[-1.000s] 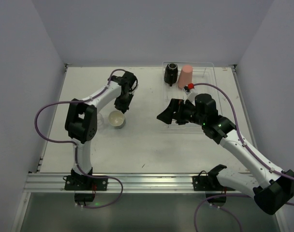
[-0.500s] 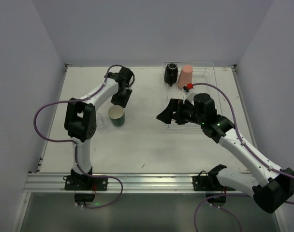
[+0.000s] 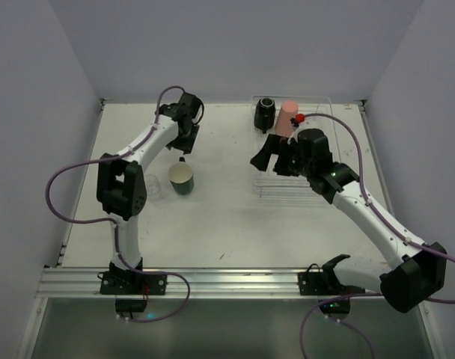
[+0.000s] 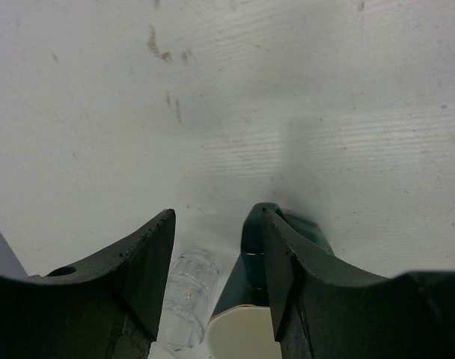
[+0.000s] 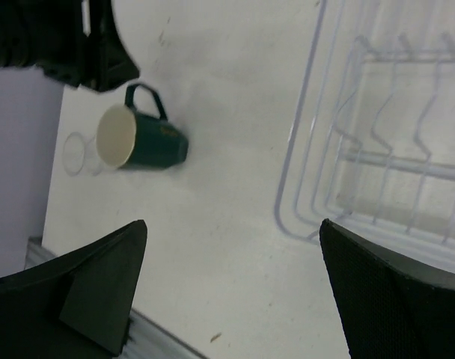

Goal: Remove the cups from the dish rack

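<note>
The dark teal cup (image 3: 181, 179) stands upright on the table, with one clear cup (image 3: 154, 187) to its left. My left gripper (image 3: 181, 149) is open and empty, just beyond the teal cup. In the left wrist view the teal cup (image 4: 287, 239) and the clear cup (image 4: 186, 292) show below the gripper (image 4: 217, 217). The black cup (image 3: 266, 114) and the salmon-pink tumbler (image 3: 288, 120) stand at the far end of the dish rack (image 3: 317, 142). My right gripper (image 3: 263, 161) is wide open and empty at the rack's left edge. Its wrist view shows the gripper (image 5: 233, 224), the rack (image 5: 310, 149) and the teal cup (image 5: 141, 142).
The rack's ribbed dividers (image 5: 392, 142) are bare in the right wrist view. My left arm (image 5: 55, 37) shows at the top left of that view. Purple cables loop beside both arms. A metal rail (image 3: 212, 280) runs along the table's near edge.
My left gripper has drawn back from the teal cup toward the far side, and the cup stays on the table. My right gripper has moved farther up along the rack's left edge.
</note>
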`<move>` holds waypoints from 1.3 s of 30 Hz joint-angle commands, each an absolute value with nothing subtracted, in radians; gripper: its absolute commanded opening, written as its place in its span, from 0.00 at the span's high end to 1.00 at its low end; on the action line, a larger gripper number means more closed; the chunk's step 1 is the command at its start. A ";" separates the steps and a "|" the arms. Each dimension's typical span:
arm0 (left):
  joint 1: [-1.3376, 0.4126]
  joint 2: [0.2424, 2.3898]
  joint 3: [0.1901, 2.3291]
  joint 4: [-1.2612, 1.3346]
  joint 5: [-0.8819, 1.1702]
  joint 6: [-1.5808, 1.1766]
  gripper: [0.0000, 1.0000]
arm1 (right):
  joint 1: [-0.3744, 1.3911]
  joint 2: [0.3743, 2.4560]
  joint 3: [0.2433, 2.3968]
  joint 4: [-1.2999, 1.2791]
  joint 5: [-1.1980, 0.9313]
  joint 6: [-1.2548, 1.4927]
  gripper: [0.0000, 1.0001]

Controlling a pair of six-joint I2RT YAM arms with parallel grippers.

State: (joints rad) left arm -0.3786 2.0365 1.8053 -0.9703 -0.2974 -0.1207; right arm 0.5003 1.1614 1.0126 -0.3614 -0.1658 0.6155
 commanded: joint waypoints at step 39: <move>-0.397 1.201 1.121 -0.074 0.245 -0.453 0.39 | 0.236 2.258 2.149 -0.529 0.356 0.190 0.01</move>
